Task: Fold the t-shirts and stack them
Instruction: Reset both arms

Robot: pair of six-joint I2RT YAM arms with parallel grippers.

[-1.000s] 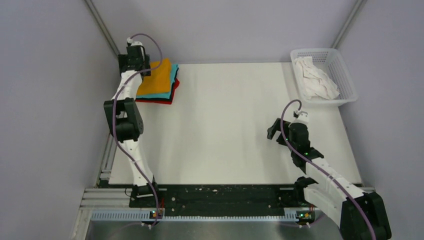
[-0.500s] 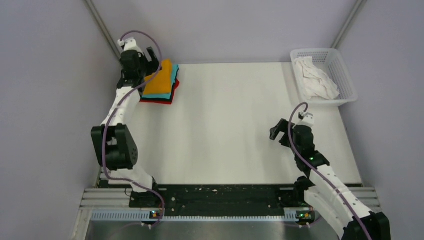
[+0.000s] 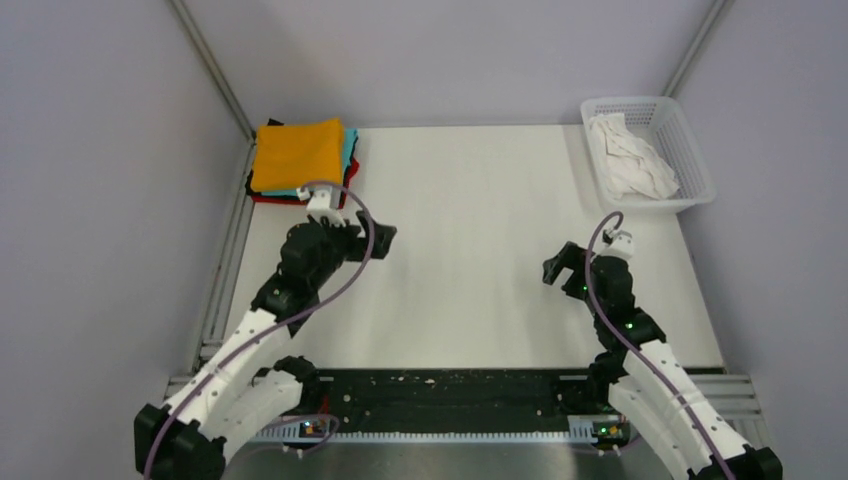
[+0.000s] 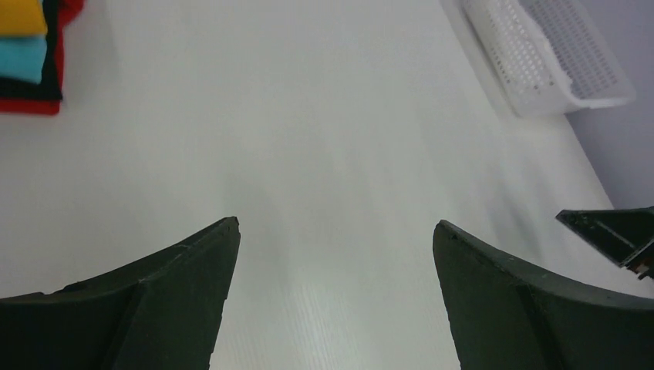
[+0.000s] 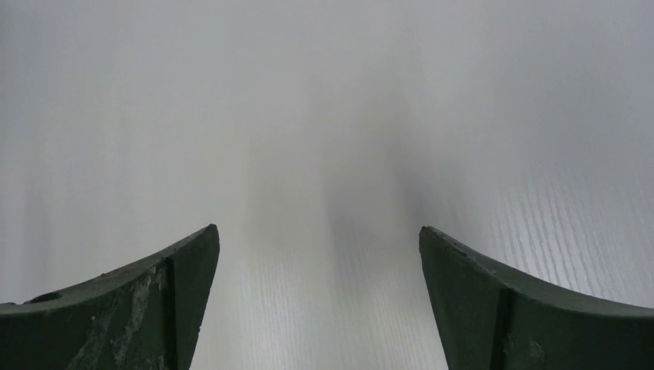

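Observation:
Folded t-shirts lie stacked at the table's far left corner: orange-yellow on top, with cyan, red and black edges under it. The left wrist view catches the corner of this stack. A crumpled white t-shirt lies in the mesh basket. My left gripper hangs open over bare table, nearer than the stack, holding nothing. My right gripper is open and empty over the right half of the table.
The white basket stands at the far right corner. Metal frame rails run along the left edge and the near edge of the table. In the left wrist view, part of the right gripper shows at the right edge.
My left arm has drawn back from the stack towards me and to the right, uncovering the orange-yellow shirt. The right gripper has stayed nearly in place. Both stayed open.

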